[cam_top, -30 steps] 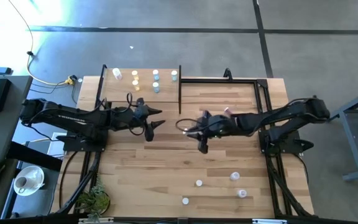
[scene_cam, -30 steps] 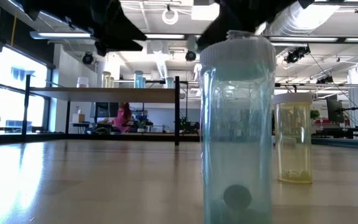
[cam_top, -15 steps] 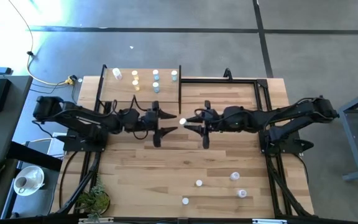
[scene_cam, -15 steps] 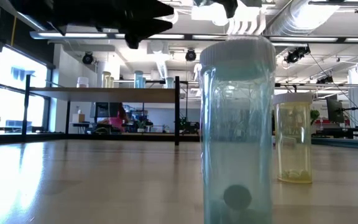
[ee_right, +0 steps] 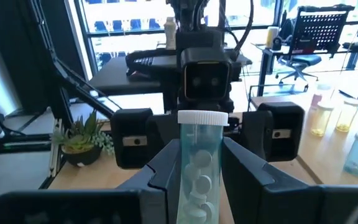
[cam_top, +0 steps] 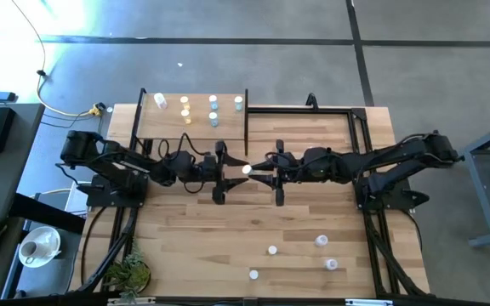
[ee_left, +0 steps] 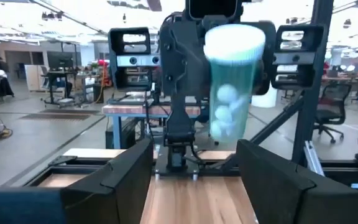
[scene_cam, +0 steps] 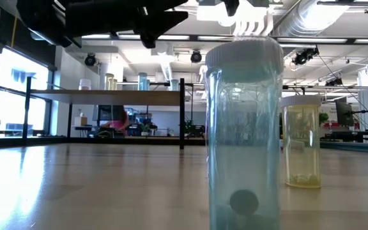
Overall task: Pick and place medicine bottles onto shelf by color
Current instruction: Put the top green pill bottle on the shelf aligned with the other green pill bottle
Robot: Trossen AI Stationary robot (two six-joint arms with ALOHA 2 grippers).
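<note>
- The table [cam_top: 185,221] is made of light wood planks and fills the middle of the high view.
- The shelf [cam_top: 164,119] sits at the table's upper left, a small wood board with thin black posts.
- Six bottles stand on the shelf: one white at its left [cam_top: 161,101], two yellow [cam_top: 185,107], two light blue [cam_top: 213,110] and one at its right [cam_top: 238,103].
- The left arm [cam_top: 117,161] comes in from the picture's left. The right arm [cam_top: 390,161] comes in from the right. They meet nose to nose in the middle of the table.
- The right gripper [cam_top: 255,168] is closed tight on a blue-green bottle [cam_top: 247,168] and holds it up in the air.
- In the right wrist view that bottle [ee_right: 197,168] stands upright between the fingers [ee_right: 244,171], with white pills inside and a white cap on top.
- The left gripper [cam_top: 232,168] has its fingers spread wide, just beside the held bottle.
- In the left wrist view the bottle [ee_left: 232,87] hangs ahead of the two open fingers [ee_left: 123,177]. I cannot tell if they touch it.
- Four more bottles [cam_top: 321,241] stand near the table's lower right, well apart from the shelf.
- In the low view a big blue bottle [scene_cam: 243,134] stands close up, and a yellow bottle [scene_cam: 301,142] stands to its right.
- A small plant [cam_top: 128,274] sits at the table's lower left corner.
</note>
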